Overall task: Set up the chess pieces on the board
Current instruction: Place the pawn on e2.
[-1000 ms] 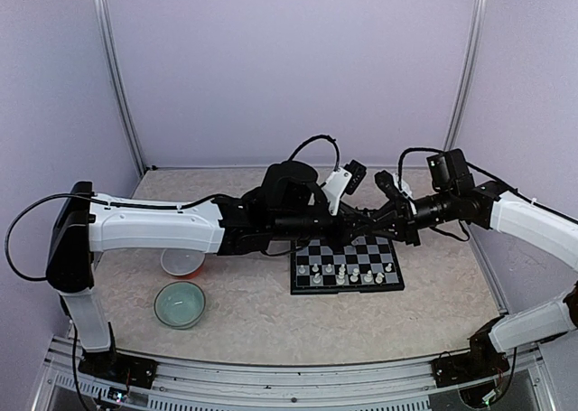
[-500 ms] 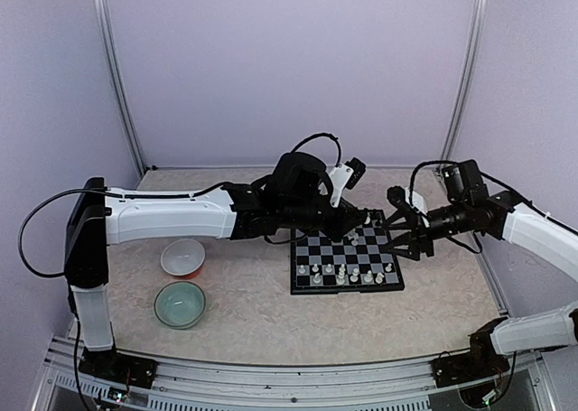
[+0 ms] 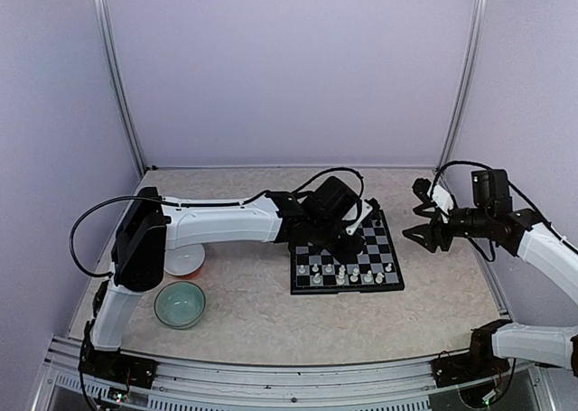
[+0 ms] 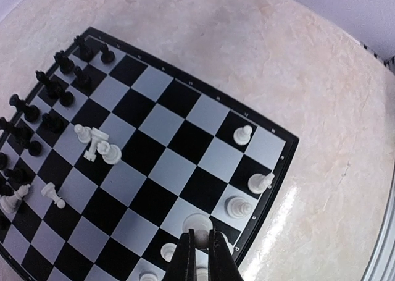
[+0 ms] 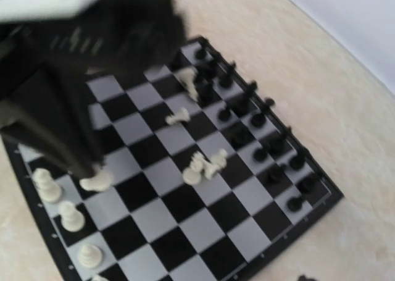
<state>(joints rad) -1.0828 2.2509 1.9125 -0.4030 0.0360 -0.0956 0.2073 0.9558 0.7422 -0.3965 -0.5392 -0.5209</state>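
Observation:
The board (image 3: 348, 290) lies mid-table, with a row of white chess pieces (image 3: 352, 274) along its near side. My left gripper (image 3: 350, 235) reaches over it. In the left wrist view the left gripper (image 4: 200, 236) is shut on a white piece (image 4: 199, 222) held up near the board's edge (image 4: 271, 188), beside other upright white pieces (image 4: 238, 207). Black pieces (image 4: 58, 92) line the opposite side. A few white pieces (image 4: 95, 144) lie toppled mid-board, and they show again in the right wrist view (image 5: 203, 163). My right gripper (image 3: 414, 212) hangs open to the right of the board, holding nothing.
A white bowl (image 3: 185, 259) and a pale green bowl (image 3: 179, 303) sit left of the board, under the left arm. Metal frame posts (image 3: 461, 77) and walls close in the back and sides. The left arm's blurred black wrist (image 5: 74, 108) fills the right wrist view's left part.
My right gripper opened and drew back to the right, off the board. My left arm swung down over the board with a white piece in its jaws.

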